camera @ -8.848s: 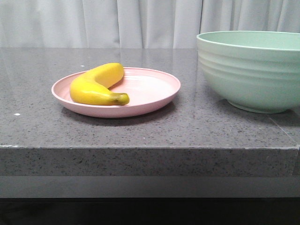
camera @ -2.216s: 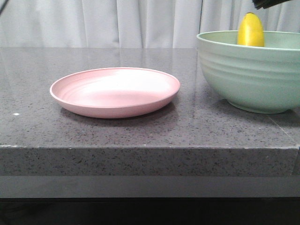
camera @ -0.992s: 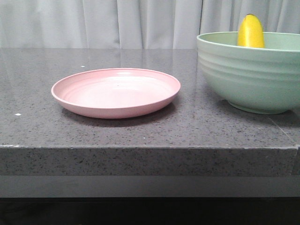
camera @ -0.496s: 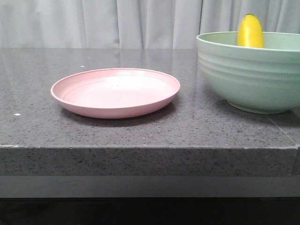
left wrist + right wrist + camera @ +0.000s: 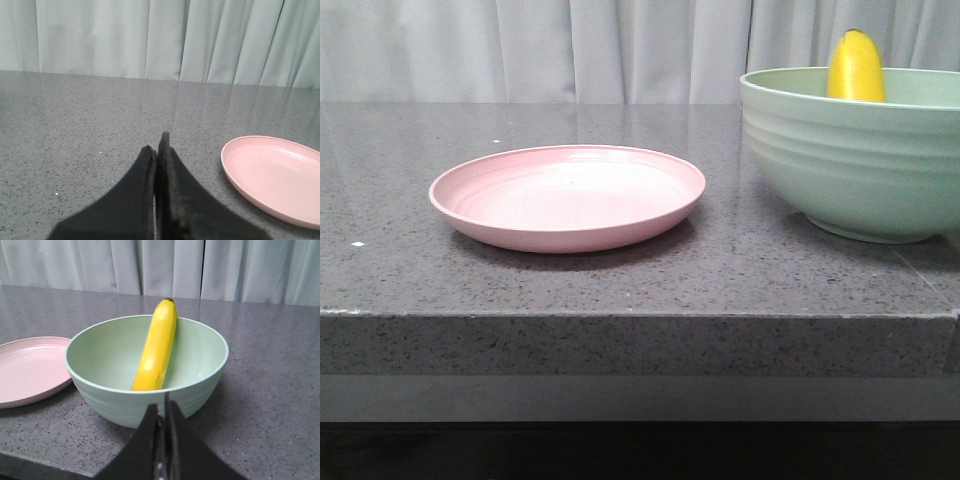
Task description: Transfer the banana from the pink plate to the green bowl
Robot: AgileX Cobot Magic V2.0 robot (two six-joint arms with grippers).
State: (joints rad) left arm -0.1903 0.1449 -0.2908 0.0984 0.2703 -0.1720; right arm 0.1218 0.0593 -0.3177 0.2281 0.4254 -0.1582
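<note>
The yellow banana (image 5: 156,346) stands leaning inside the green bowl (image 5: 125,400), its dark tip above the far rim. In the front view only its upper end (image 5: 856,68) shows above the bowl (image 5: 850,160) at the right. The pink plate (image 5: 568,195) lies bare at the table's middle; it also shows in the left wrist view (image 5: 272,176) and the right wrist view (image 5: 27,371). My left gripper (image 5: 157,145) is shut and empty, to the left of the plate. My right gripper (image 5: 163,402) is shut and empty, on the near side of the bowl. Neither gripper shows in the front view.
The plate and bowl rest on a speckled grey stone table (image 5: 620,290) whose front edge runs across the front view. Pale curtains (image 5: 570,50) hang behind the table.
Nothing has visibly changed over the last second. Much earlier the banana lay on the pink plate; 2.2 s ago a dark gripper part was above the bowl, and it is gone now.
</note>
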